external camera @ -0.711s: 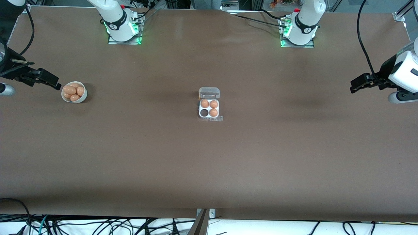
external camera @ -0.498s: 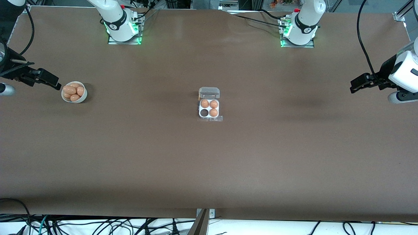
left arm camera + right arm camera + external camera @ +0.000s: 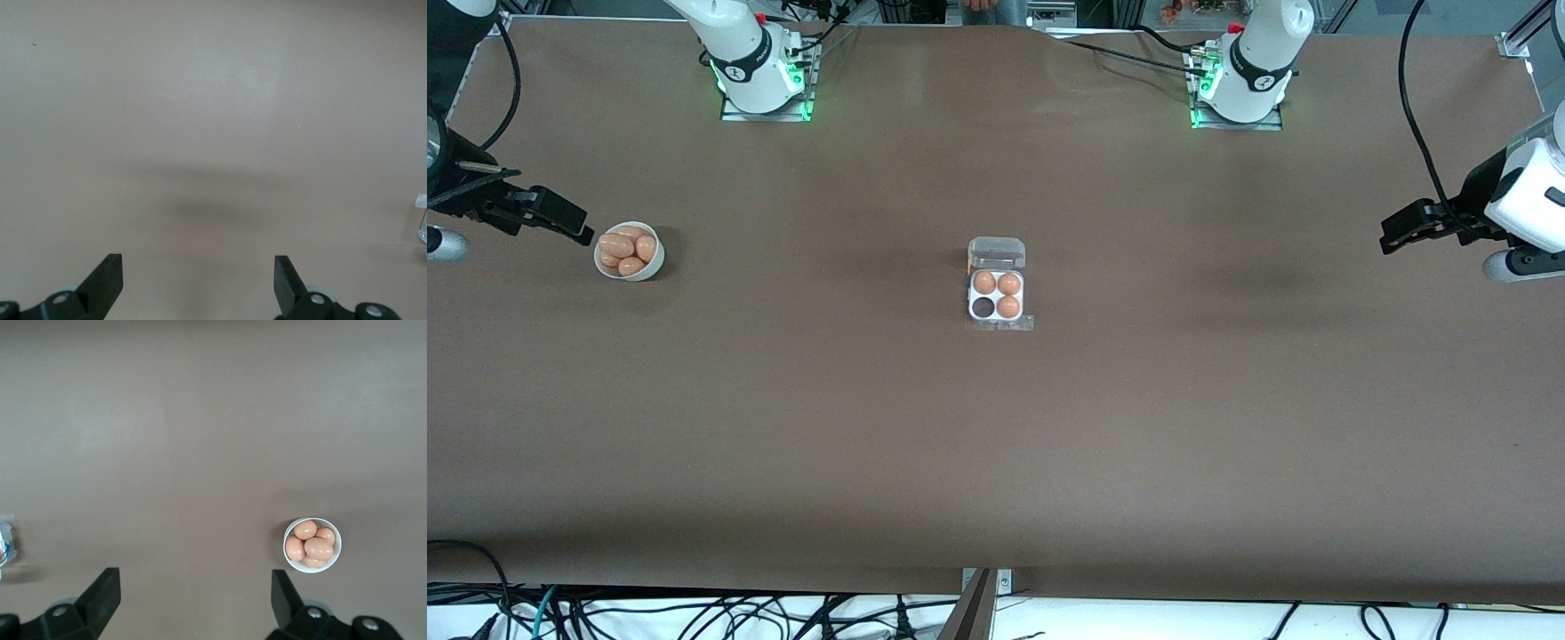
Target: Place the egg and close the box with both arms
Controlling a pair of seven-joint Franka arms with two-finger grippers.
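Eggs [image 3: 628, 252]: several tan ones heaped in a white bowl [image 3: 654, 264] toward my right arm's end of the desk [image 3: 996, 444].
Box [image 3: 997, 298]: mid-desk, lid folded back at 12 o'clock; three cells filled, the 7 o'clock cell empty.
Right claw [image 3: 580, 230]: released, holding nothing, in the air just beside the bowl at its 9 o'clock.
Left claw [image 3: 1392, 238]: released, holding nothing, waiting over bare desk at my left arm's end, well apart from the box.
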